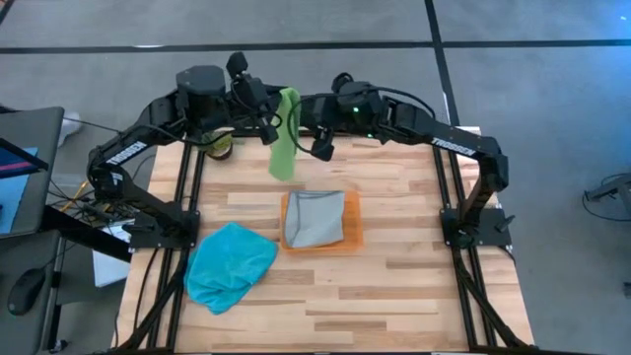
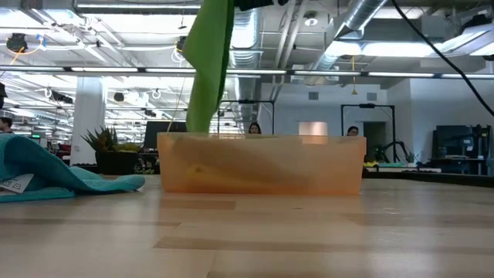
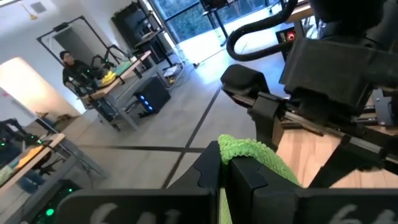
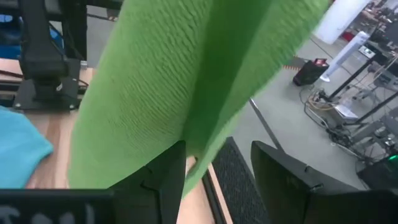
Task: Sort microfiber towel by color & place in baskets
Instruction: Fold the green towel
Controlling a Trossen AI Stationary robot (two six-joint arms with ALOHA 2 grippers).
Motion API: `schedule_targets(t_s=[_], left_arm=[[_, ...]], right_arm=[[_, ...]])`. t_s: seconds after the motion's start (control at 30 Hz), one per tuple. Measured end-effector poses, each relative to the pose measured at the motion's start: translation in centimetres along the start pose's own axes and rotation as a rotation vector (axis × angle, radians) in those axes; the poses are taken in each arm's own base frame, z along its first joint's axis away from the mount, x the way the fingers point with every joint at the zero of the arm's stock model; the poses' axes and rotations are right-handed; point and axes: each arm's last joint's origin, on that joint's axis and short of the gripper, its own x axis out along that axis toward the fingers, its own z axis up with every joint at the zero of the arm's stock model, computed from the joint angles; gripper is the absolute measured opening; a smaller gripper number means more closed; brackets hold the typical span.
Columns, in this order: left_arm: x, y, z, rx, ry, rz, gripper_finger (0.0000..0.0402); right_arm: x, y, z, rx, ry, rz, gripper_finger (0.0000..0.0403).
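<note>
The left claw point(image 1: 268, 126) pinches the hanging lime-green microfiber towel point(image 1: 285, 148); the right claw point(image 1: 320, 146), spread empty at its 3 o'clock, could snag it and miss the shallow orange tray point(image 1: 352, 229).

White lettering runs along the left arm point(image 1: 126, 150) and the right arm point(image 1: 461, 141), reading TROSSEN; a white tag on the teal towel point(image 2: 17, 183) carries print, illegible.
</note>
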Motion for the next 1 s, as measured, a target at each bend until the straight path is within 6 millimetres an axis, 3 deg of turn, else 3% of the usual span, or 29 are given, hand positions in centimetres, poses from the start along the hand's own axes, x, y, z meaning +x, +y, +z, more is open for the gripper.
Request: schedule_targets(t_s=[0.4, 0.63, 1.0], left_arm=[[0.0, -0.1, -0.1, 0.021, 0.013, -0.005, 0.0], [-0.1, -0.1, -0.1, 0.034, 0.01, -0.007, 0.0], [-1.6, 0.3, 0.8, 0.054, -0.067, 0.013, 0.0]], right_arm=[[0.2, -1.1, 0.2, 0.038, -0.067, 0.023, 0.0205], [2.2, -0.8, -1.4, 0.037, 0.033, 0.052, 0.0202], [4.4, 0.2, -2.8, 0.035, 0.116, 0.119, 0.0128]])
